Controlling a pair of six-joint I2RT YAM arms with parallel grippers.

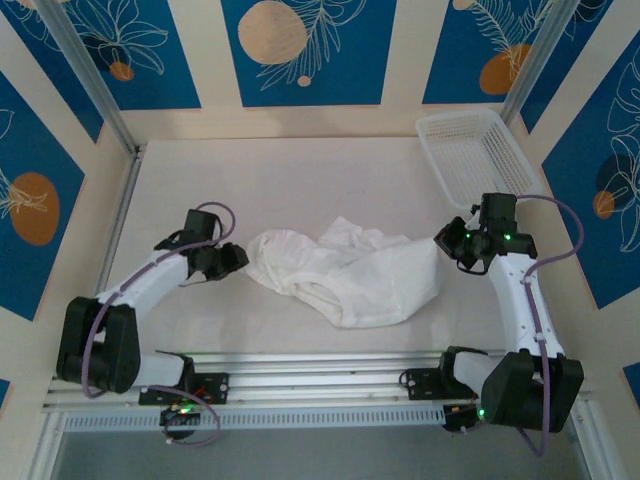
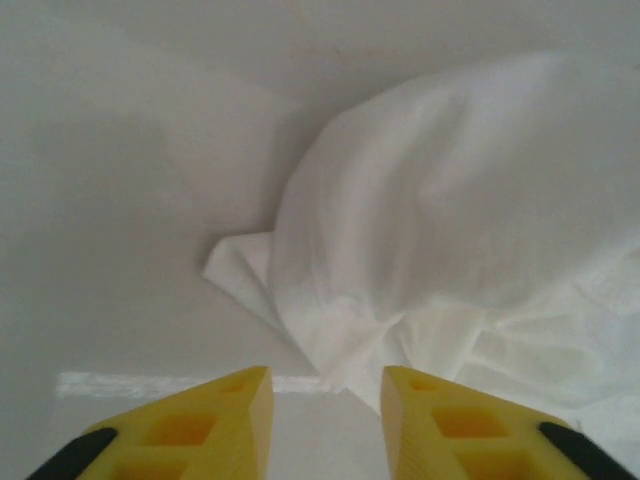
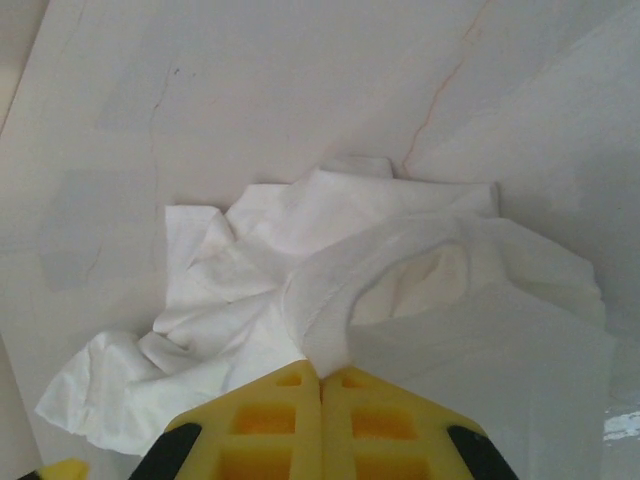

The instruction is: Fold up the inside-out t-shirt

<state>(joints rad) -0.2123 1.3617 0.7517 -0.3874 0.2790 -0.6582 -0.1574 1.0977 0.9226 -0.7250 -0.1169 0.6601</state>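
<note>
From above, the shirt [image 1: 350,275] lies crumpled in a low heap on the table [image 1: 300,170]. The left gripper [image 1: 232,258] sits at the shirt's left edge and the right gripper [image 1: 445,243] at its right edge. A basket [image 1: 480,150] stands apart from the shirt, beyond its far right end.

In the left wrist view, the left gripper [image 2: 326,372] has its yellow fingers [image 2: 225,415] a narrow gap apart with nothing between them. A bunched corner of the shirt [image 2: 430,230] lies just ahead of that gap, with bare table [image 2: 120,200] to the shirt's left.

In the right wrist view, the right gripper [image 3: 320,378] has its fingers [image 3: 270,420] pressed together. A raised fold of the shirt [image 3: 300,270] runs straight into the tips and looks pinched there. The rest of the shirt spreads away in loose wrinkles over the table [image 3: 250,90].
</note>
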